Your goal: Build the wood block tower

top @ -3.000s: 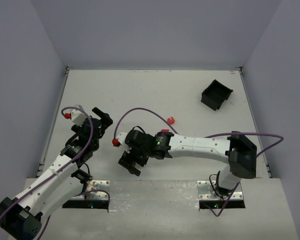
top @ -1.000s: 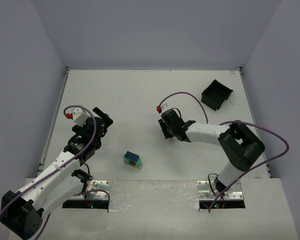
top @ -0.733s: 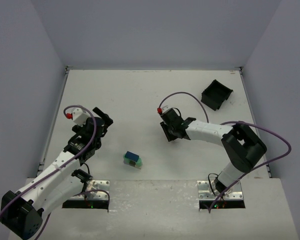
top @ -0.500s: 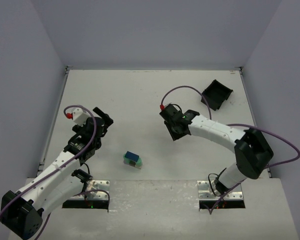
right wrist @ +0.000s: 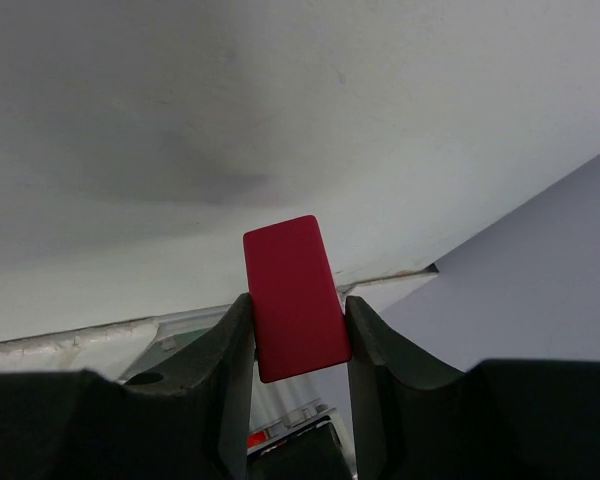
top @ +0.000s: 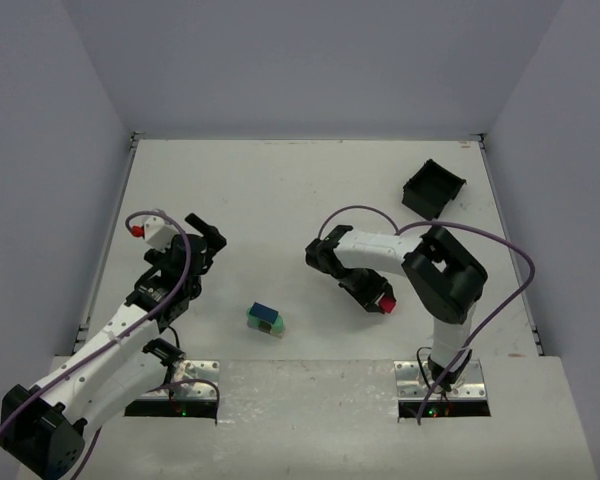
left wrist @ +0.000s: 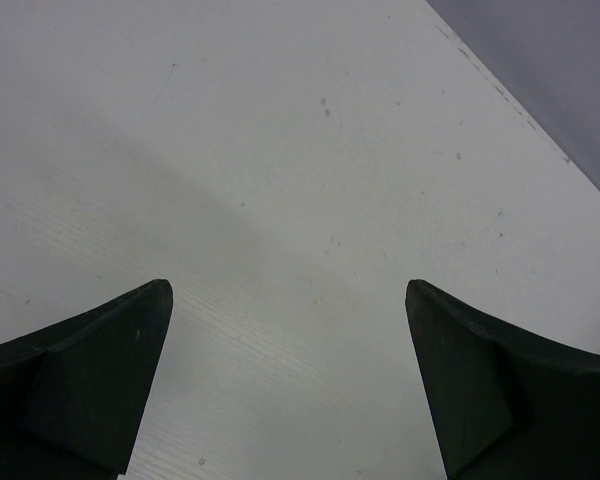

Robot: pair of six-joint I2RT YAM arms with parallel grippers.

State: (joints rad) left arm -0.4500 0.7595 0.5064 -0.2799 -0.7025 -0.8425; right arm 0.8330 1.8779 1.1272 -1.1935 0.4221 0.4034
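Red block (right wrist: 290, 270), likely light and slick, sits clamped by its flat sides in the right claw (right wrist: 297, 305); the tower (top: 265, 319) stands well to its left. Left claw (left wrist: 285, 290) gapes, empty.

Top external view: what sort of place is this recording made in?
Probably a lab robot test cell: a white table boxed in by plain grey walls, a left arm and right arm bolted at its near edge, and only small props: a black bin and stacked wood blocks.
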